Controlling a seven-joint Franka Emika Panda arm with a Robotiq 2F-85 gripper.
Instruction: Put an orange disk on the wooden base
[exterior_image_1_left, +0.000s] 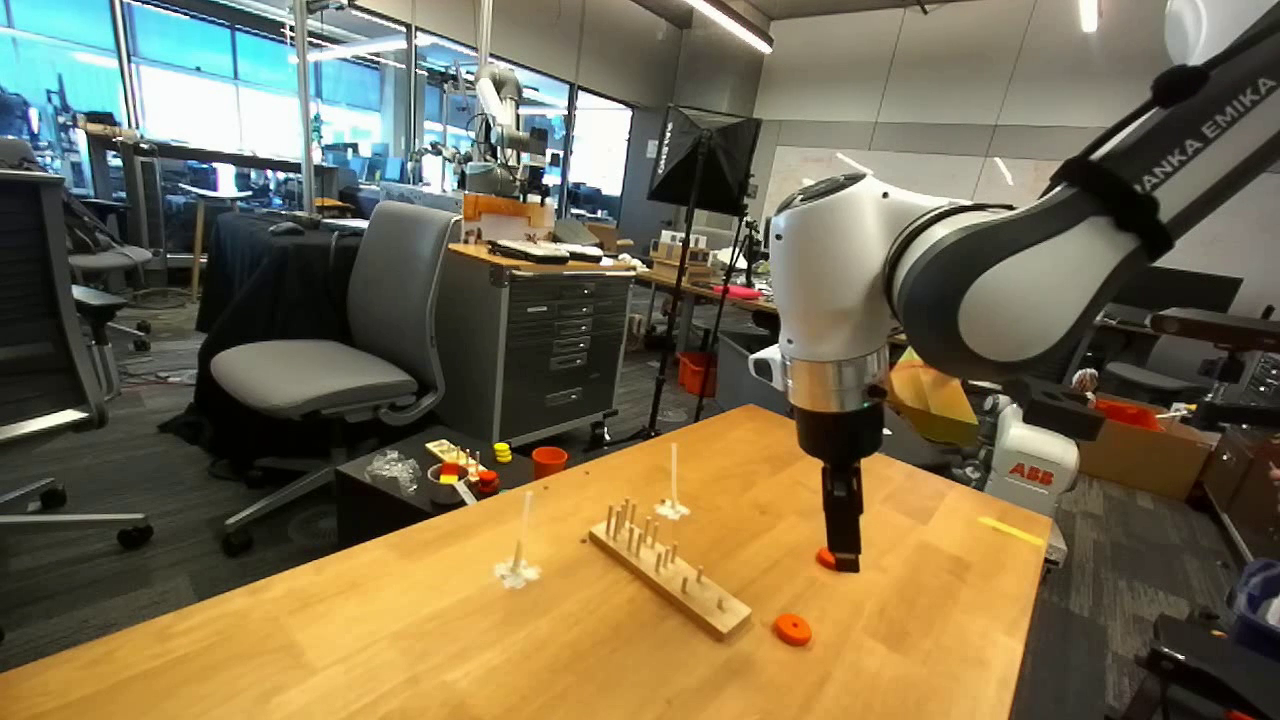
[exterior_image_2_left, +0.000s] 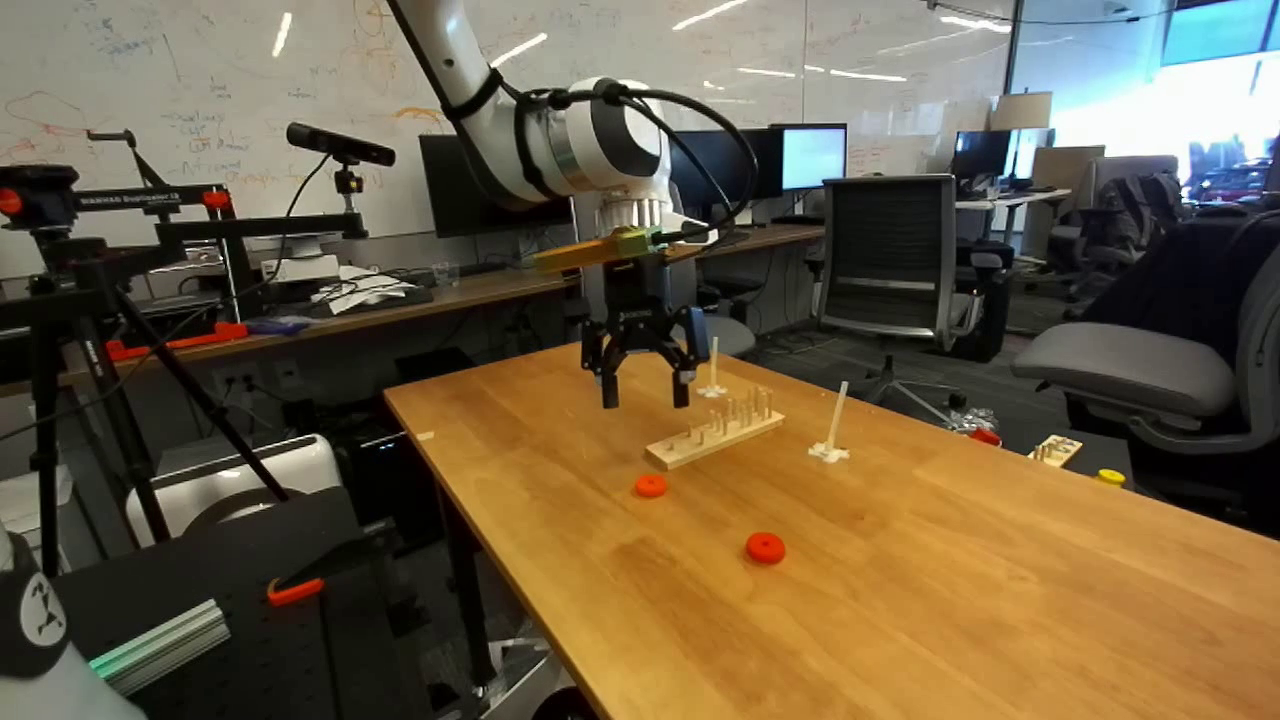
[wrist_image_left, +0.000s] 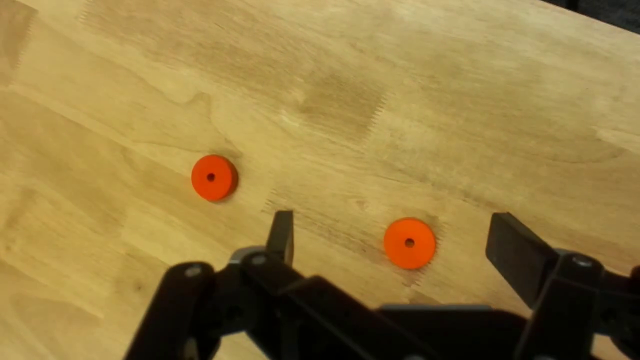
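Note:
Two orange disks lie flat and apart on the table, seen in the wrist view as a left disk and a right disk. The wooden base is a light strip with a row of bare pegs, short at the end towards the disks; it is outside the wrist view. My gripper hangs above the table, jaws wide apart and holding nothing. From the wrist, the right disk appears between the fingertips, below them. In an exterior view, a finger partly covers a disk, while another disk shows whole.
Two thin whitish posts stand upright on the table near the base's tall-peg end. Beyond the table edge, a low black stand bears another pegged strip, yellow pieces and clear plastic wrap.

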